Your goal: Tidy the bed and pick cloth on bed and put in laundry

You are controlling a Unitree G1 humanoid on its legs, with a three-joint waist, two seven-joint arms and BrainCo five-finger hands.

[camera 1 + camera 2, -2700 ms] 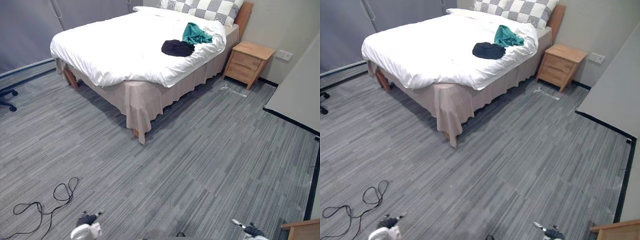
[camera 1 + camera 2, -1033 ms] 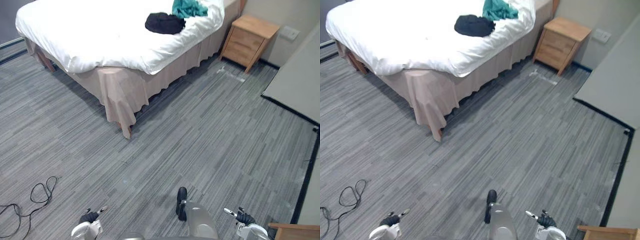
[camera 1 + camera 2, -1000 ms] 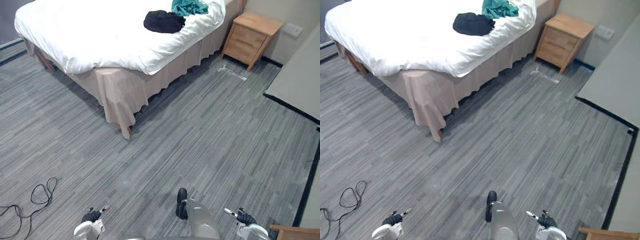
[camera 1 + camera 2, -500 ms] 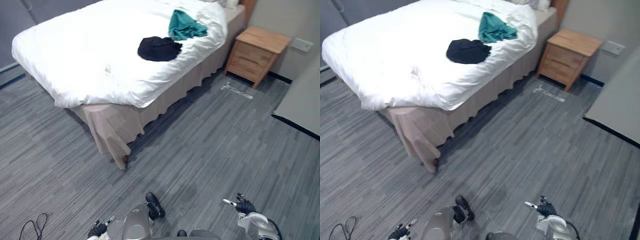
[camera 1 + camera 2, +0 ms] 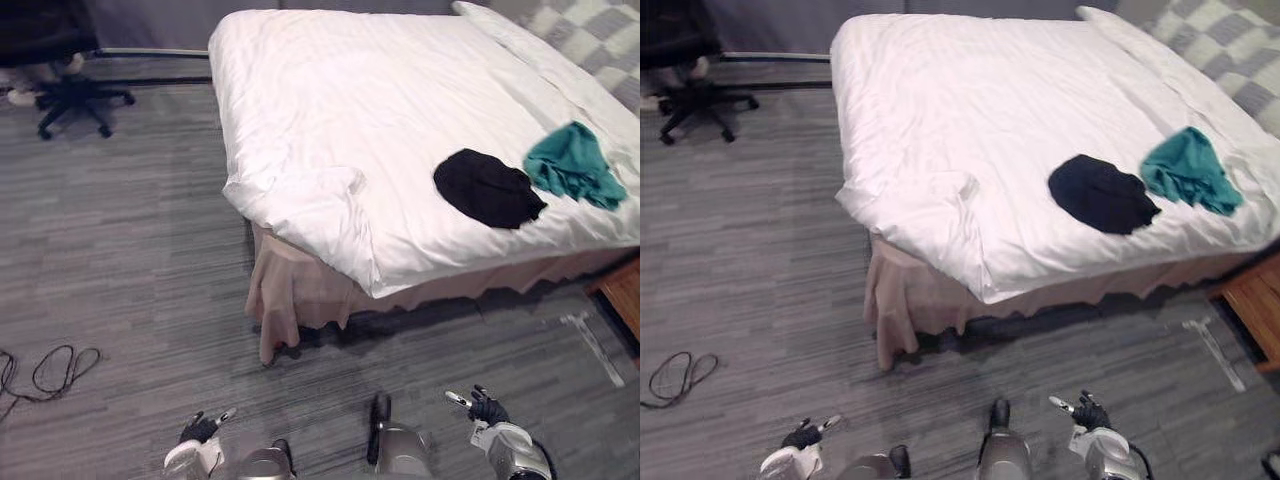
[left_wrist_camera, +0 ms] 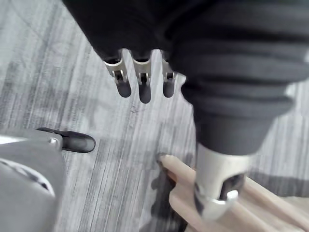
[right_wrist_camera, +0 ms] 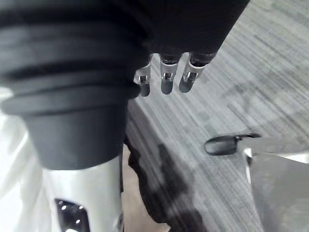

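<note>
The black cloth (image 5: 488, 188) and teal cloth (image 5: 572, 165) lay by the near edge of the bed (image 5: 330, 120); left hand (image 5: 200, 430), right hand (image 5: 485, 410) hung loose-fingered, empty (likely beyond reach).

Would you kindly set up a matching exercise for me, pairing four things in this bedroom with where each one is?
Things:
1. black cloth
2. teal cloth
3. office chair
4. checkered pillow

Places:
A. on the floor, past the foot of the bed
B. at the head of the bed
C. on the white duvet, the cloth nearer the pillow
D. on the white duvet, the cloth nearer the foot

Pairs: 1-D; 2-C; 3-A; 4-B
</note>
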